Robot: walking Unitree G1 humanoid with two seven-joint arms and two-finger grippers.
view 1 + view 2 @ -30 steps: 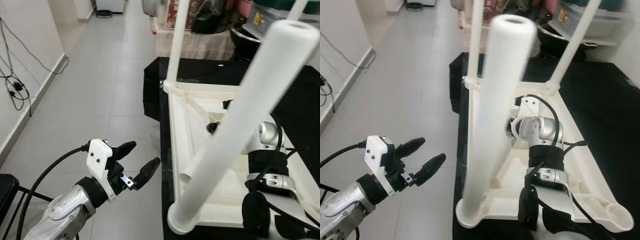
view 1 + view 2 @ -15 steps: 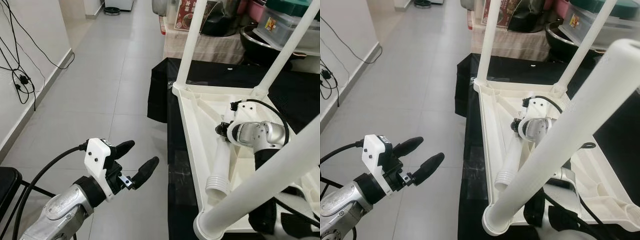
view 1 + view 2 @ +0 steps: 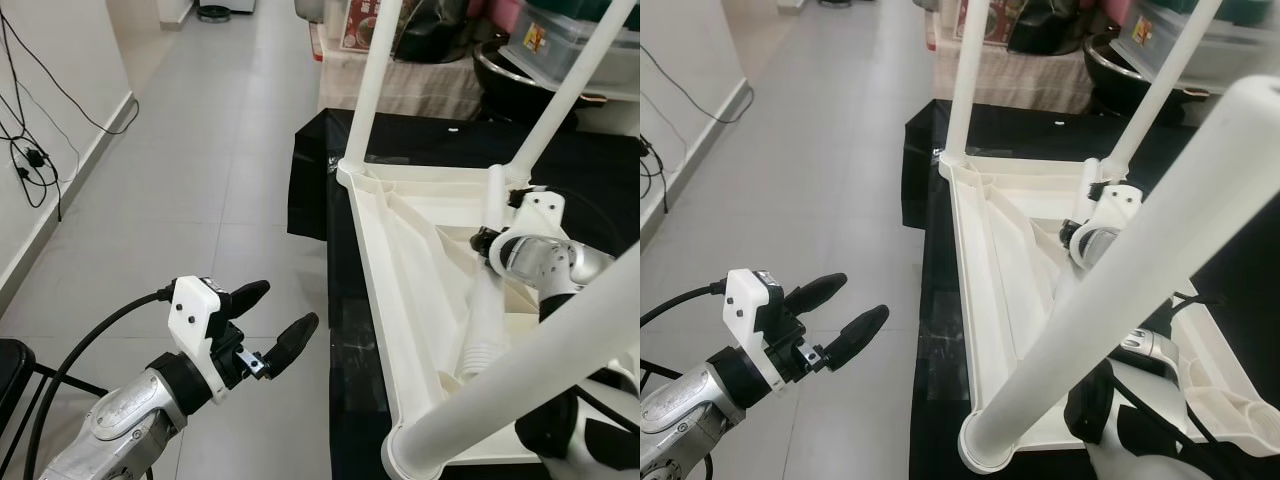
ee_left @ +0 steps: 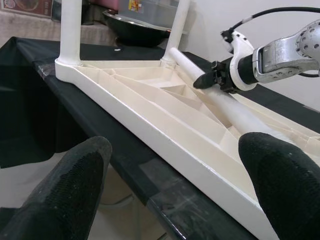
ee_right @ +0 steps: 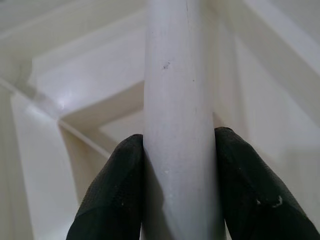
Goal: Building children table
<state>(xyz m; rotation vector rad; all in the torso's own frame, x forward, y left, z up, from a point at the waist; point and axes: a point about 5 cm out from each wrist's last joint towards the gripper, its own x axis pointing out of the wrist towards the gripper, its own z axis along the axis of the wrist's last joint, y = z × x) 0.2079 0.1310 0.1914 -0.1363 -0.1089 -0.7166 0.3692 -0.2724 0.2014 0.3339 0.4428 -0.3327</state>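
I'm working on the upturned white tabletop (image 3: 400, 250), which is lying on the black-draped table (image 3: 345, 330) with three legs already standing in their corner sockets. The fourth leg (image 3: 485, 305) is being carried over the tray, and my right gripper (image 5: 176, 170) is clamping it across the shaft. I'm judging the next step as swinging its ribbed end toward the empty corner socket (image 3: 1230, 425) (keeping the shaft square so it seats cleanly). My left gripper (image 3: 270, 325) is hovering off the table's edge over the tiled floor (image 3: 200, 180), fingers spread, holding nothing.
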